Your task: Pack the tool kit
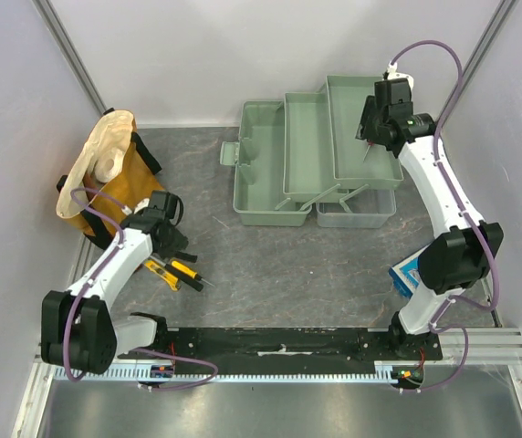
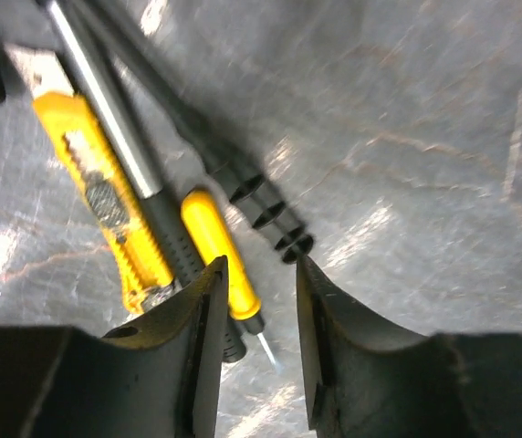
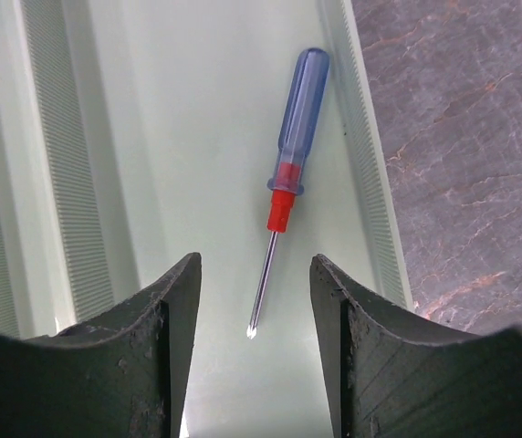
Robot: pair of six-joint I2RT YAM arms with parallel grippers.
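Inside the toolbox's (image 1: 316,155) top fold-out tray (image 3: 197,137) lies 1 blue-handled screwdriver (image 3: 288,173), long axis along the tray, tip toward the right gripper (image 3: 254,356), handle away. That gripper hovers above it, fingers spread, holding nothing. Toolbox sits open at the table's (image 1: 279,274) far right. Near left, 2 yellow tools: a utility knife (image 2: 106,201) and a small screwdriver (image 2: 220,251), beside a steel-shafted tool (image 2: 115,128), all roughly parallel. Left gripper (image 2: 256,356) released over them. Mustard bag (image 1: 110,182) far left.
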